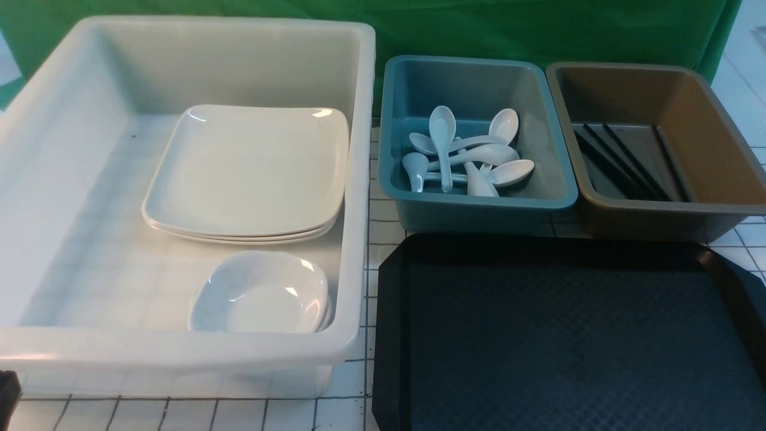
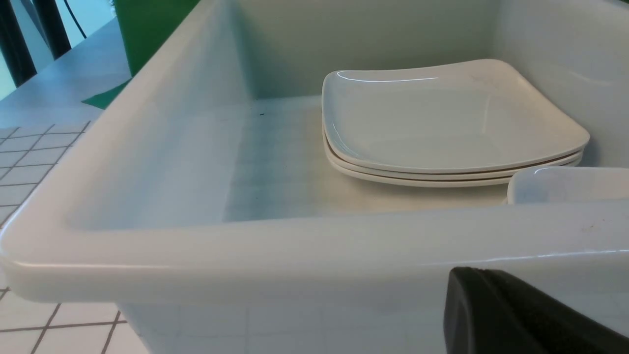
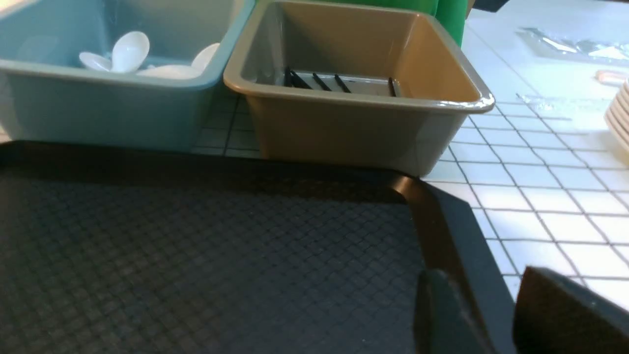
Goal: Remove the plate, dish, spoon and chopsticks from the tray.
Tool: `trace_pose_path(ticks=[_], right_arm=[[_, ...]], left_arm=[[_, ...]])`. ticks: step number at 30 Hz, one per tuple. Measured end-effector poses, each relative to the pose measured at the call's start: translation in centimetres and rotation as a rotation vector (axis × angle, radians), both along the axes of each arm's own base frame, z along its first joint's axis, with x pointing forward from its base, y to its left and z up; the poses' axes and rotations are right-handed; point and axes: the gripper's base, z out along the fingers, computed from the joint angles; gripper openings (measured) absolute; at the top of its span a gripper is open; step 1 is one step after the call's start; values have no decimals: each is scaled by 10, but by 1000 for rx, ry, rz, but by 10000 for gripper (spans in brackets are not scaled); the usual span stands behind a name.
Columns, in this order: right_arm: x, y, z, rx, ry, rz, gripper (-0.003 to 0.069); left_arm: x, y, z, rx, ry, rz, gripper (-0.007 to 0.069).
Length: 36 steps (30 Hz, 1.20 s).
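Now the tray point(image 1: 568, 335) lies bare on the surface; nothing on it for me to reach for. I see plates point(image 1: 248, 173) and a small dish point(image 1: 260, 293) in the white tub point(image 1: 179, 353) at left, spoons point(image 1: 467, 158) in the teal tub point(image 1: 479, 206), chopsticks point(image 1: 622, 161) in the brown tub point(image 1: 670, 218). My left claw point(image 2: 516, 314) is together near the white tub; my right claw point(image 3: 491, 314) is apart, empty, over the tray's right rim.
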Motion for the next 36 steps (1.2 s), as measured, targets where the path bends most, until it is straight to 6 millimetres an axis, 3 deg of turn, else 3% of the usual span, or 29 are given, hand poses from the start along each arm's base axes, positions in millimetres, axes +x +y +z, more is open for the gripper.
trace_pose_path(ticks=[36], right_arm=[[0,0,0,26,0,-5,239]], left_arm=[[0,0,0,1,1,0,6]])
